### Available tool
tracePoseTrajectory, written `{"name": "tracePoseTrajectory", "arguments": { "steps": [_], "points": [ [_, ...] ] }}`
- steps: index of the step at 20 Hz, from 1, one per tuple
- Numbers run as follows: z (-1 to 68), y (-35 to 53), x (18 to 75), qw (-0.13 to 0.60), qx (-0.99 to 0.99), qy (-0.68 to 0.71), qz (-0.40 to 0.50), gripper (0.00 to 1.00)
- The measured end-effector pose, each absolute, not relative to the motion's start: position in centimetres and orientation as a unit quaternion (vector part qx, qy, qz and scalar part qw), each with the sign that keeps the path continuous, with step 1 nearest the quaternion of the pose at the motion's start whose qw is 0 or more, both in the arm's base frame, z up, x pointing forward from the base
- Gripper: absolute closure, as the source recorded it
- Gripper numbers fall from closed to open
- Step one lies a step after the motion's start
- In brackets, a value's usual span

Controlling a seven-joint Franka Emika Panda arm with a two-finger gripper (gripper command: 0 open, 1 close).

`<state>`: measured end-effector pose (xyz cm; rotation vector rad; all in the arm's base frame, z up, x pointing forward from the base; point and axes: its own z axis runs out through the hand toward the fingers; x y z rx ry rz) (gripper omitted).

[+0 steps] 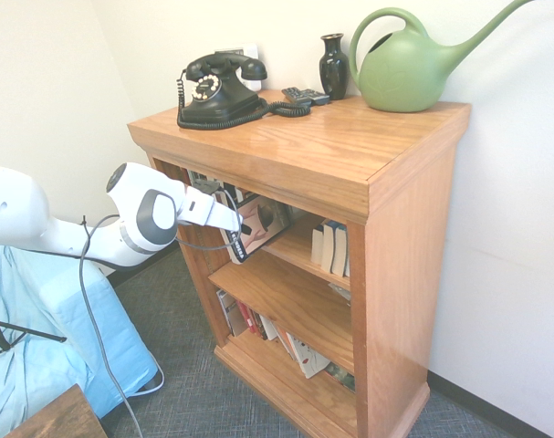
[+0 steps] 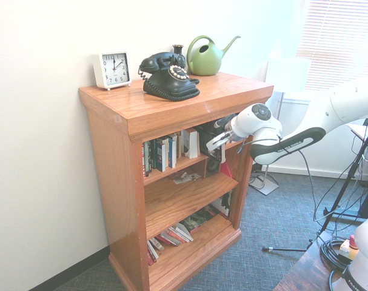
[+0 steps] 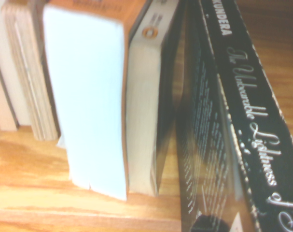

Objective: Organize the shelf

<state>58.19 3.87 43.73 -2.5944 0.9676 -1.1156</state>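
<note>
First exterior view: the shelf (image 1: 401, 301) stands from the centre to lower right of the frame. Left of centre, the pincer (image 1: 243, 226) is closed on a black-edged book (image 1: 262, 222), tilted at the upper tier's opening. The phone (image 1: 220, 96) sits on top at upper left, the vase (image 1: 333, 68) at upper centre, the watering can (image 1: 406, 71) at upper right.

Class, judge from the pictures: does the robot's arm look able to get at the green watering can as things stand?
Probably not yet: its gripper looks closed on the Kundera book in the upper tier, and the overhanging top of the bookcase separates it from the can.
</note>
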Motion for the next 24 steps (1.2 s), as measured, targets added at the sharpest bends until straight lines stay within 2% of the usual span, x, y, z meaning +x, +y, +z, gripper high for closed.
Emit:
{"name": "tracePoseTrajectory", "arguments": {
  "steps": [24],
  "points": [
    [43.1, 3.3, 61.3, 0.079, -0.864, 0.323, -0.379, 1.0]
  ]
}}
